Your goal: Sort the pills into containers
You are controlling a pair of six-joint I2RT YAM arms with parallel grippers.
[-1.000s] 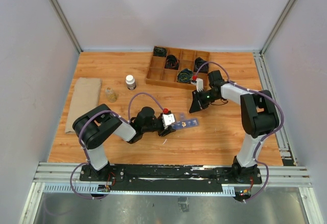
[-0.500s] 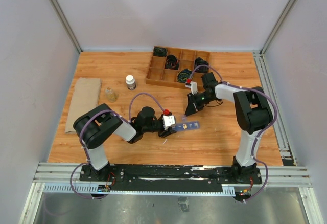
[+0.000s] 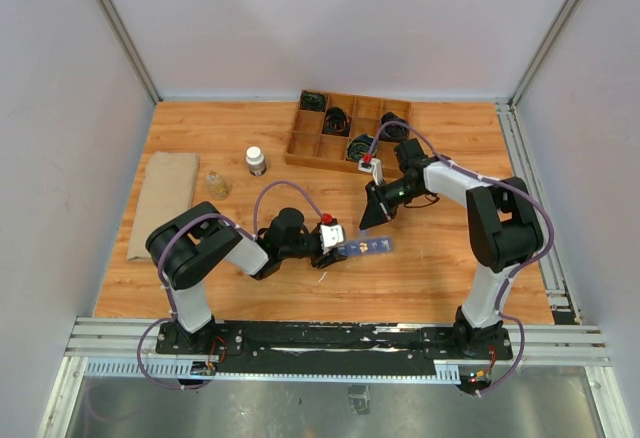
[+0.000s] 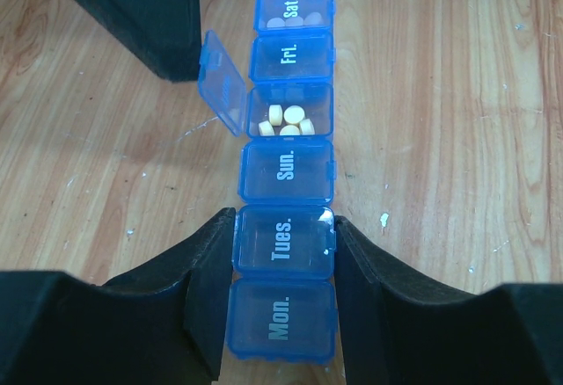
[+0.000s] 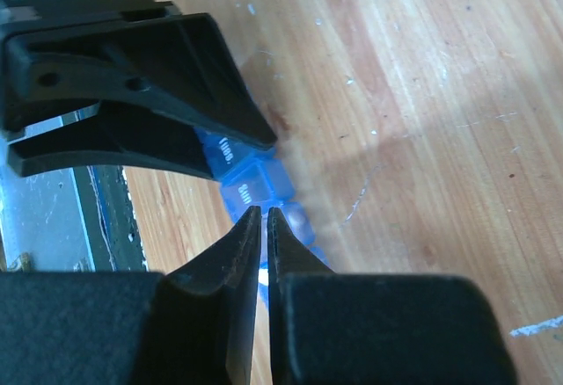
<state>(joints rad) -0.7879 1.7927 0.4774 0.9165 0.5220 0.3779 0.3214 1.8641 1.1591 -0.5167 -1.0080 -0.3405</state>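
Pill-organizer strip gripped by the left hand, with the right hand pinched shut and empty just beyond it.
Overhead: the left hand steadies the strip on the worktop; the right hand has swung closer than a second ago, its jaws now closed.
Left wrist: the jaws squeeze the Tues. cell; ahead of them one lid stands open over yellow pills.
Right wrist: the shut tips aim at the strip, probably to nudge a lid.

From above and behind the arm bases at frame bottom, the fixed camera takes in the whole table. The left wrist view looks closely down along the pill organizer; the right wrist view, equally close, meets it from the far end.
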